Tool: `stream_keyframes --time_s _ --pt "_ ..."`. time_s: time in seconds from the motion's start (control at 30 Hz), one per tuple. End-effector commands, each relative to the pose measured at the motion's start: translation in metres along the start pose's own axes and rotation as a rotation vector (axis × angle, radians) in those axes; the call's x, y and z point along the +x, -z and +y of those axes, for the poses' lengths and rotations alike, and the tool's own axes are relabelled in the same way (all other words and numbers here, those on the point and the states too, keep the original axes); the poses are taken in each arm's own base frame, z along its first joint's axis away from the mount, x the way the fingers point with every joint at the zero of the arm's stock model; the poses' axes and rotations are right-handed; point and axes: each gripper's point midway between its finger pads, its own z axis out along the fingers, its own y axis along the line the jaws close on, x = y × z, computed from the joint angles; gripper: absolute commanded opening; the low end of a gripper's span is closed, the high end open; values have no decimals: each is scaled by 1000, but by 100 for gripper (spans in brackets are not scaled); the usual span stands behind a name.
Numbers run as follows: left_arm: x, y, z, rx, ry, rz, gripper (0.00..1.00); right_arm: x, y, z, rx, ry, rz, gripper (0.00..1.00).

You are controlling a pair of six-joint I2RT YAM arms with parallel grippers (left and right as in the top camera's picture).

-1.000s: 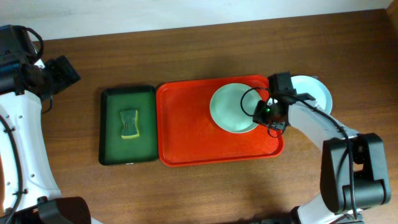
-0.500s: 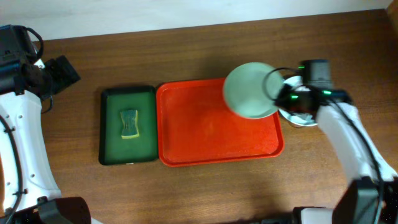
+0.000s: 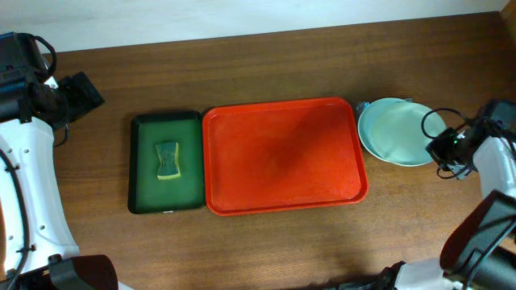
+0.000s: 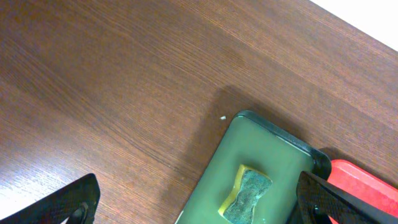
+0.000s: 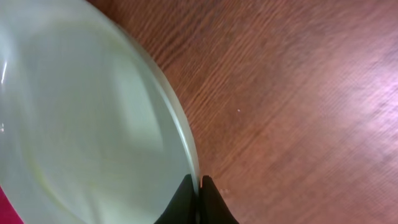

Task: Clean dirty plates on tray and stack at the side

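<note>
Although the wooden bench (image 3: 266,60) carries two trays, the red tray (image 3: 282,153) at its centre lies bare. A narrower dark green tray (image 3: 137,161) sits just beside it at 9 o'clock. The plates (image 3: 395,133) are stacked on the bench at the red tray's 2 o'clock, close to its rim. The right pincer (image 5: 199,186) is clenched on the rim of the pale green top plate (image 5: 81,124), at the stack's 4 o'clock. The left pincer (image 4: 196,186) hangs released, fingers wide apart, above the green tray's 10 o'clock corner. A yellow-green sponge (image 3: 167,160) lies in that tray.
</note>
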Motion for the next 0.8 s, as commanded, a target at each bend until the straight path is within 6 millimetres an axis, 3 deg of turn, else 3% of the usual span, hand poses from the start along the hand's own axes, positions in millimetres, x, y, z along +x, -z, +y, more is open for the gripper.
stream_keyframes --time_s 0.0,0.03,0.07,0.1,0.13,0.2,0.3,0.43,0.5,0.63,0.77 --pt "1 -3 2 -8 12 6 99 0 -6 16 -18 49 2 4" --pt "1 -3 2 -8 12 6 99 1 -7 22 -26 66 -5 7" --pt "1 -3 2 -8 12 6 99 1 -7 28 -34 84 -11 24" --pt "1 -3 2 -8 12 6 99 2 -8 31 -38 100 -12 31" --pt "1 -3 2 -8 12 6 99 3 -8 34 -40 139 -14 45" --pt "1 -3 2 -8 12 6 99 1 -5 35 -41 183 -15 60" --pt "1 -3 2 -8 12 6 99 -6 17 43 -34 260 4 64" --pt "1 -3 2 -8 11 6 99 -5 54 71 -42 482 27 67" --pt "1 -3 2 -8 12 6 99 9 57 83 -48 560 58 98" --pt "1 -3 2 -8 12 6 99 24 56 99 -60 615 78 98" --pt "1 -3 2 -8 12 6 99 24 56 99 -60 616 78 98"
